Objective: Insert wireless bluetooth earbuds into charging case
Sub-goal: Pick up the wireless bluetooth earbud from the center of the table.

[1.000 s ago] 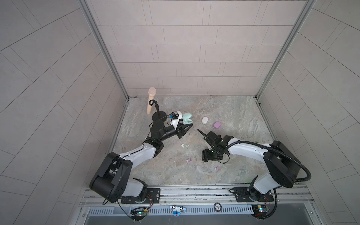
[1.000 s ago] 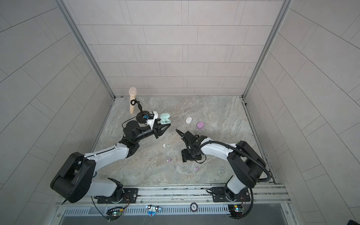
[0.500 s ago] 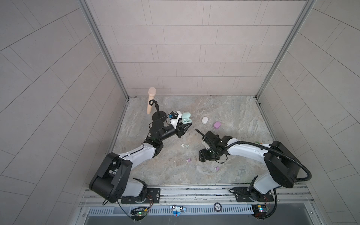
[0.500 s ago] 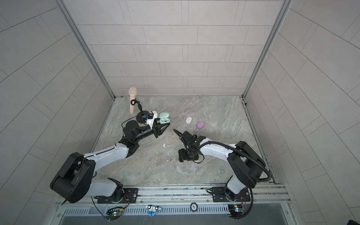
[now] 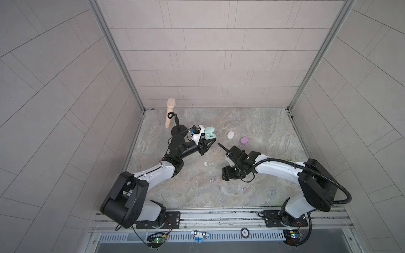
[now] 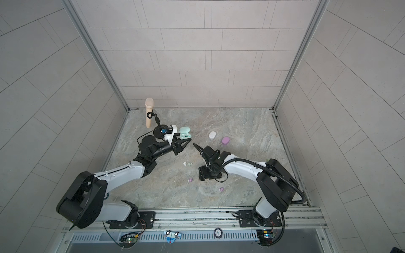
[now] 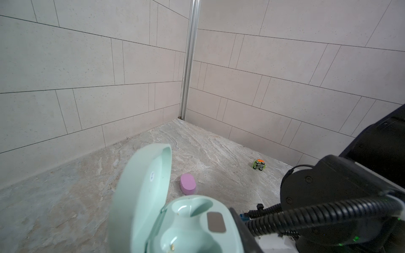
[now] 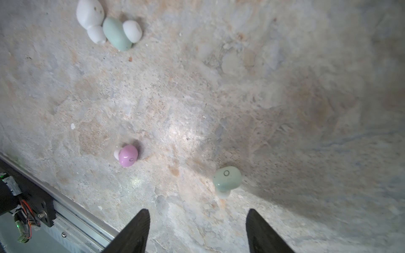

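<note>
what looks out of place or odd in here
A tiny green and orange toy car lies by the side wall, seemingly tipped with its wheels showing. It and the beige microphone near the back wall look unrelated to the task.

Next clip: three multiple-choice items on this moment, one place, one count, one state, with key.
1. The open mint green case is: A) in the left gripper; B) beside the toy car; C) under the microphone.
2. Closed cases on the table: A) one; B) two; C) three.
3. The right gripper is: A) open, empty; B) shut on a lilac earbud; C) shut on the microphone.
Key: 1A, it sits right before the left wrist camera; 2B, white case and lilac case; 3A, jaws apart, nothing between.
</note>
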